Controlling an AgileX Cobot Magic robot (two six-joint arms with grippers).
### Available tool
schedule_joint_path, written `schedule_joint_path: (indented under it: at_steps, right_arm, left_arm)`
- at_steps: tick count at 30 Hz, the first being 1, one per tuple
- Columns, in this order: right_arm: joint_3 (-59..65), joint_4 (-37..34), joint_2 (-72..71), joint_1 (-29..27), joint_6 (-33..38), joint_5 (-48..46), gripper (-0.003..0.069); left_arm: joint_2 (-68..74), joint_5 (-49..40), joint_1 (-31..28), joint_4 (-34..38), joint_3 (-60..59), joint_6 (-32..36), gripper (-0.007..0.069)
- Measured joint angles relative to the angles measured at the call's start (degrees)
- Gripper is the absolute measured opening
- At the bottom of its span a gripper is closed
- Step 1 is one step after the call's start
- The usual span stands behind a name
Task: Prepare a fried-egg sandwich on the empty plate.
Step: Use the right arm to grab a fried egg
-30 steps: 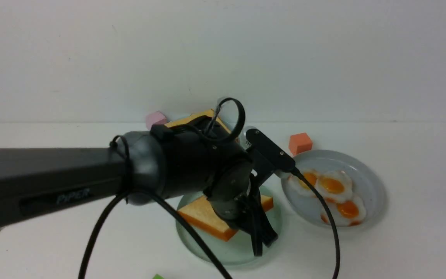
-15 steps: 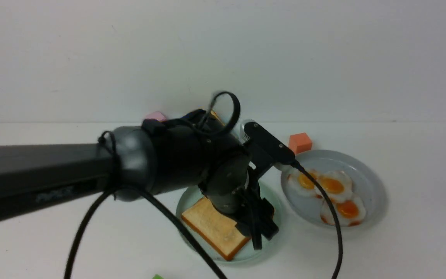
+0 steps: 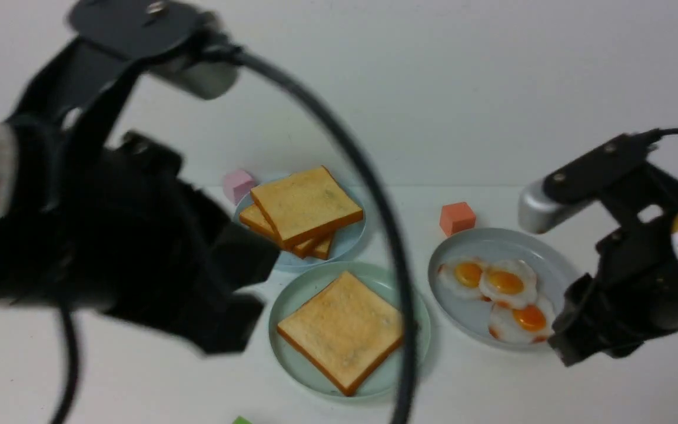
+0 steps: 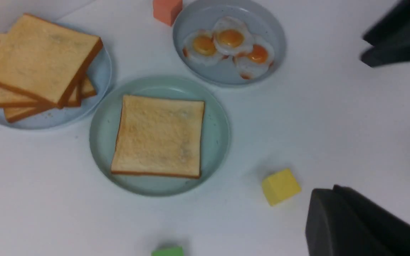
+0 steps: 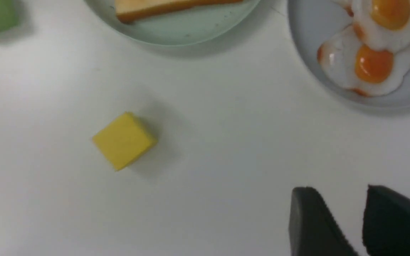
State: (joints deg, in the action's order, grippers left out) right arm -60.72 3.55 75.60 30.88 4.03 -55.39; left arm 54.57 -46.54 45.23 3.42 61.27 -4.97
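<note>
One golden toast slice [image 3: 342, 330] lies flat on the mint-green plate [image 3: 298, 368], its top bare. It also shows in the left wrist view [image 4: 158, 137]. Three fried eggs [image 3: 504, 282] lie on the grey plate [image 3: 509, 241]. My left gripper [image 3: 227, 318] is blurred, raised and to the left of the mint plate. In its wrist view [image 4: 327, 193] the fingers look pressed together and hold nothing. My right gripper [image 3: 562, 353] hovers at the grey plate's near right edge. Its fingers [image 5: 338, 188] stand apart and are empty, close to the nearest egg [image 5: 372, 65].
Several plain toast slices [image 3: 306, 203] are stacked on a light-blue plate [image 3: 348, 238] behind the mint plate. A pink cube [image 3: 238, 184] and an orange cube [image 3: 457, 218] stand at the back. A yellow cube [image 4: 280, 186] and a green cube [image 4: 167, 251] lie in front.
My left gripper moved away from the toast, which now lies flat on the mint plate. The left arm then rose and drew back left. My right arm came into view beside the eggs.
</note>
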Motion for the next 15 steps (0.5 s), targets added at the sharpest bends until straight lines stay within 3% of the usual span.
schedule_joint_path:
  at_steps: [6,15]
  right_arm:
    - [-2.17,5.60,10.11,-0.56,0.40,6.02,0.0339]
    - [-8.13,6.41,24.21,-4.58,5.23,12.62,0.0605]
  left_arm:
    - [-15.52,1.14,0.00,2.51,-11.93,-2.00,-0.0013]
    - [-27.08,7.28,0.00,2.78,-17.30,-2.96,-0.0013]
